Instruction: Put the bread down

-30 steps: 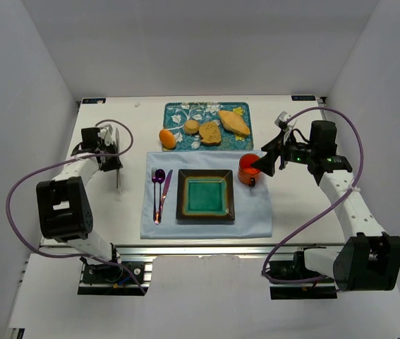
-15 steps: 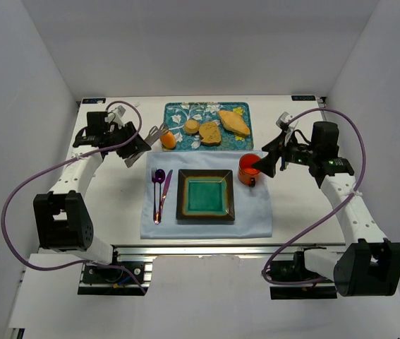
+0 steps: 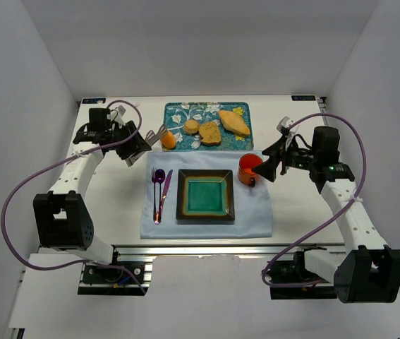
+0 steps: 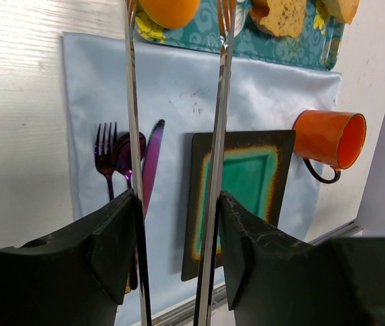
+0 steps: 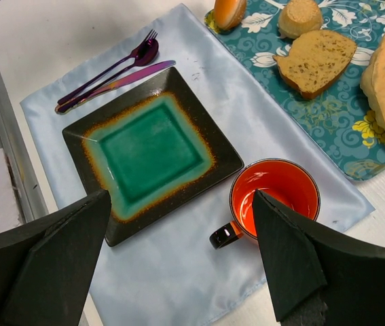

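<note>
The bread lies on a teal patterned tray (image 3: 185, 111): a glossy orange roll (image 3: 168, 139) at its left edge, a small tan bun (image 3: 192, 126), a toast slice (image 3: 210, 133) and a long golden loaf (image 3: 233, 123). My left gripper (image 3: 135, 145) is half open around metal tongs (image 3: 156, 134). In the left wrist view the tongs (image 4: 221, 102) run out from the gripper (image 4: 177, 197) and their spread tips straddle the orange roll (image 4: 170, 8). My right gripper (image 3: 267, 166) is open and empty above the orange mug (image 3: 250, 169). In the right wrist view it (image 5: 180, 197) hangs over the cloth.
A square green plate with a dark rim (image 3: 183, 195) sits on a pale blue cloth (image 3: 256, 219), with a purple fork, spoon and knife (image 3: 159, 192) to its left. The mug (image 5: 273, 197) stands at the plate's far right corner.
My left arm has swung from the left side of the table toward the tray, bringing the tongs' tips to the orange roll. My right gripper has barely moved.
</note>
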